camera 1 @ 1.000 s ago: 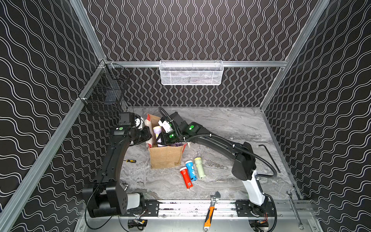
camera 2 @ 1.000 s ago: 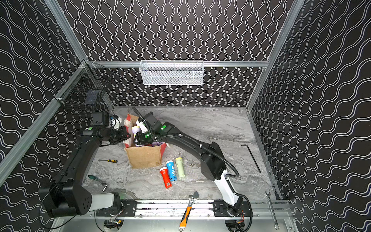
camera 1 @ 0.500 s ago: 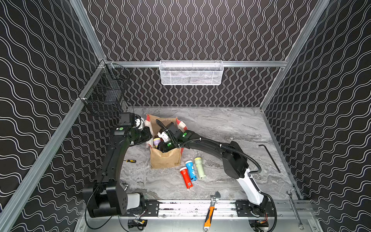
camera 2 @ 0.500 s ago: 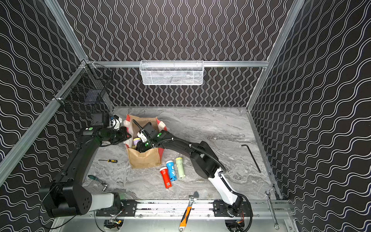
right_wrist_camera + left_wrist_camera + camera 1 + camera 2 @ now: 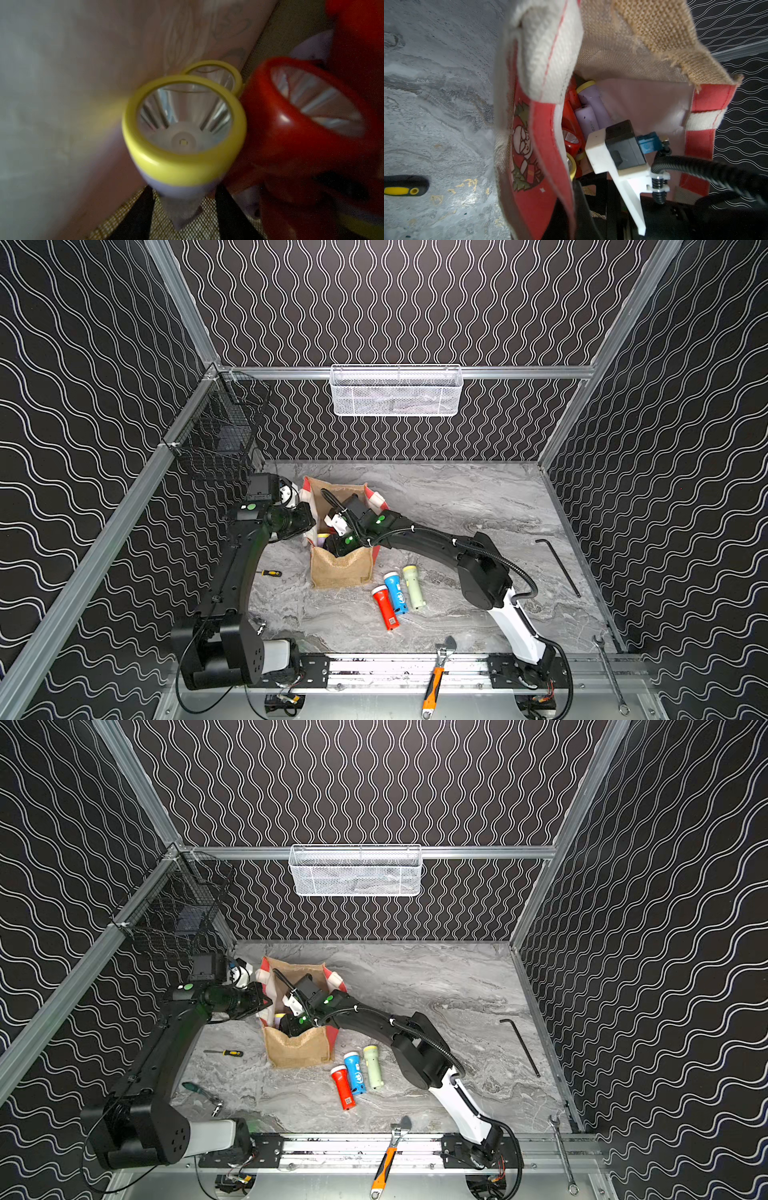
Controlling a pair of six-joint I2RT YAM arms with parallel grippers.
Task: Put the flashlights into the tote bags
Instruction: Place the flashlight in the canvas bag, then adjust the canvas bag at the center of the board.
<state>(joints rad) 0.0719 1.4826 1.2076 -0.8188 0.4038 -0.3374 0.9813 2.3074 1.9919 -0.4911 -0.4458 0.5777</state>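
Flashlights (image 5: 395, 592): red, blue and pale green lie on the table (image 5: 457, 506), near-right of the tote bag (image 5: 340, 572); we see lilac ones (image 5: 588, 108) inside
Right gripper (image 5: 184, 187): in the bag, jaws parted, a lilac flashlight (image 5: 182, 124) between them
Left gripper (image 5: 305, 520): closed at the bag's left rim; hold on cloth unclear

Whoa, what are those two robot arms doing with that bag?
They are packing flashlights into the tote bag. The left claw is shut on the bag's rim, holding it open. The right claw reaches down inside with a lilac flashlight between its fingers; I cannot tell if it is squeezing it or loose. A red flashlight already lies next to it. On the table beside the bag wait a second red flashlight, a blue flashlight and a pale green flashlight.
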